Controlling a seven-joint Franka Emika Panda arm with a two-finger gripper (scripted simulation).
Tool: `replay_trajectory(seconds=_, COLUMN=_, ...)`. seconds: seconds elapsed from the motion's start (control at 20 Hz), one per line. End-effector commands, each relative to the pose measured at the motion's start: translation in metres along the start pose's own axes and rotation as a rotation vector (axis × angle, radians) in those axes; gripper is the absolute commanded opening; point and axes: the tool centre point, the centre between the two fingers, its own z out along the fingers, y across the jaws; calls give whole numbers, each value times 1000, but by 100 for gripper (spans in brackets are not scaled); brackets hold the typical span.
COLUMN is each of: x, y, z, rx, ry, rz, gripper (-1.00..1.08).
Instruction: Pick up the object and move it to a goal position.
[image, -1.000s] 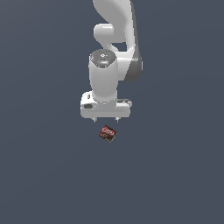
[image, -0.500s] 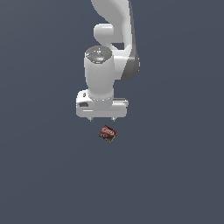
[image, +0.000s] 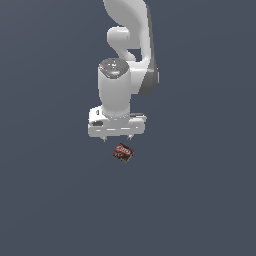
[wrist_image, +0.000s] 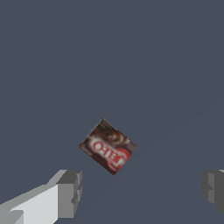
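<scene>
The object is a small rectangular box, dark brown to black over most of its faces. Its upper face carries a red label with white lettering; the letters are too blurred to read with confidence. In the wrist view the object lies rotated so that its corners, not its edges, face the camera frame, giving a diamond outline. A narrow dark side face shows along one long edge. No damage or deformation is visible.

In the exterior view the box lies flat on the plain grey-blue surface, at roughly 5 o'clock from the gripper and close under it. The box is far smaller than the gripper body.

The arm hangs vertically, wrist down, with the gripper above the surface. The fingers are spread wide apart, one at each side of the wrist view, and nothing sits between them. The box is clear of both fingers; no contact is visible. In the wrist view the gripper has the box ahead of its open gap rather than inside it.
</scene>
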Motion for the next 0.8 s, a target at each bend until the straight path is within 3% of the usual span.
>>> replay_trajectory(seconds=0.0, x=-1, y=-1, z=6, rx=0, ry=-3, rz=-45, gripper=100)
replay_trajectory(seconds=0.75, x=-8, y=-10, z=58, rx=15, ry=-17, rz=-452, gripper=100)
